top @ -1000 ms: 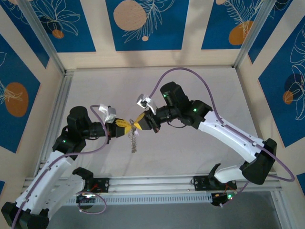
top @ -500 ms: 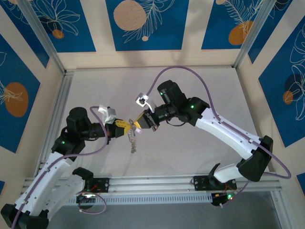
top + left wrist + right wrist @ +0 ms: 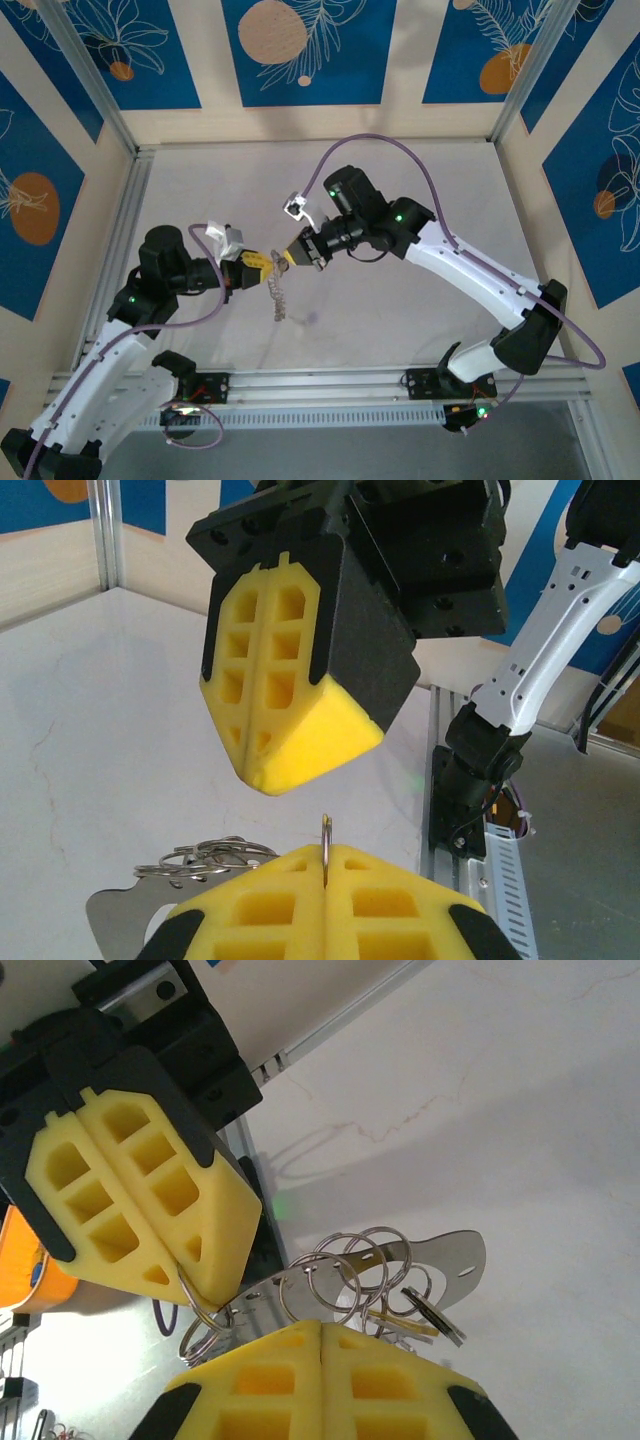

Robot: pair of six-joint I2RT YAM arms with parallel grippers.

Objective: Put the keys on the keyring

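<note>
1. The left fingers [image 3: 250,910] are closed, pinching one thin ring of the keyring [image 3: 345,1265] on its edge.
2. The right fingers [image 3: 300,680] are pressed together just beside them, with nothing visible between them.
3. The other rings, a flat metal plate [image 3: 450,1255] and the keys [image 3: 425,1318] dangle over the counter [image 3: 400,320].

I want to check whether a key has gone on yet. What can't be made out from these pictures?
- Top view: the hanging bundle of rings is too small to pick out single pieces.
- Left wrist view: the shut left gripper hides most of the ring it pinches; the bottom edge cuts off the metal tag.
- Right wrist view: the right gripper covers the bundle's lower part, so what hangs there is hidden.
</note>
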